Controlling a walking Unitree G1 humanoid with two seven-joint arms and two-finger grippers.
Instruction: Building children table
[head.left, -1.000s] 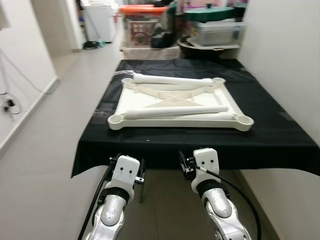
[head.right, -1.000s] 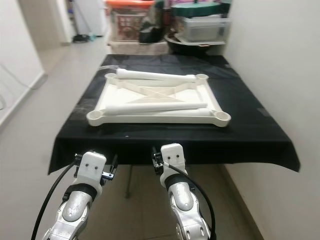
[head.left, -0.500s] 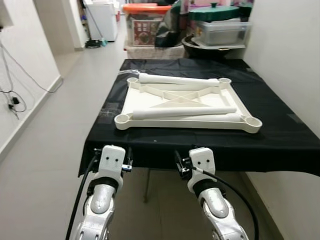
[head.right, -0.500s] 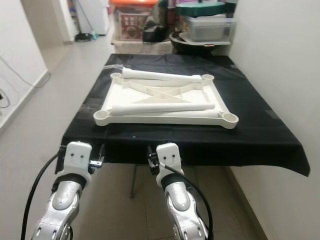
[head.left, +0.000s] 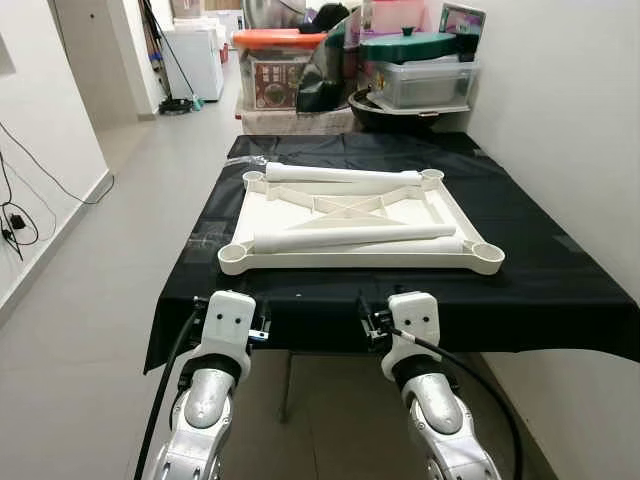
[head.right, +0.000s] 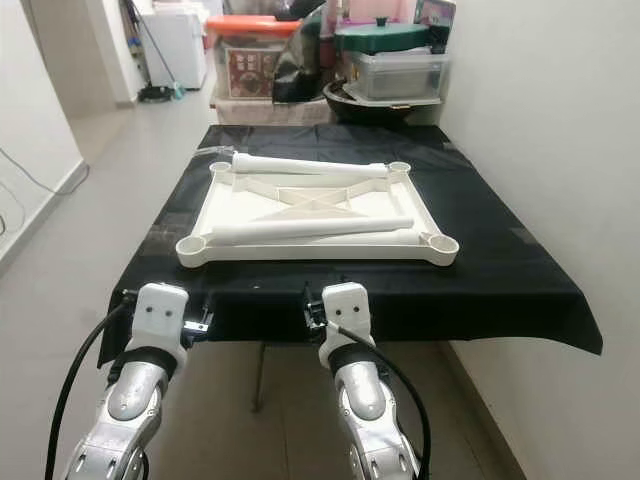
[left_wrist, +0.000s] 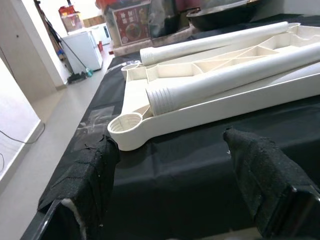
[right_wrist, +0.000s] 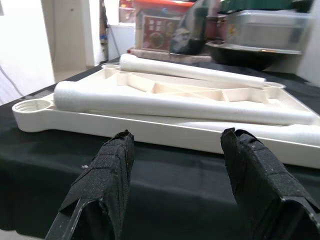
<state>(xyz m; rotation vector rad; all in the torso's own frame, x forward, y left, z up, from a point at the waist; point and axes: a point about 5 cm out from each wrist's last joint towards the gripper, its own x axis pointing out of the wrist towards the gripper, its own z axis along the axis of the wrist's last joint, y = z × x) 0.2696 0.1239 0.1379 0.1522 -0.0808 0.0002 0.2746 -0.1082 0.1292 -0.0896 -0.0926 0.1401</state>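
Head cameras look down over the black table (head.left: 560, 270); wrist cameras face the white tabletop frame (left_wrist: 210, 107) closely, low.

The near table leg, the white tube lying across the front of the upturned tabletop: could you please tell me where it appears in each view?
Left eye view: near table leg, centre, across the tabletop.
Right eye view: centre, same lie.
Left wrist view: upper right, threaded end at middle.
Right wrist view: across the middle.
Shared landmark: the tabletop's round corner socket by the leg's threaded end.
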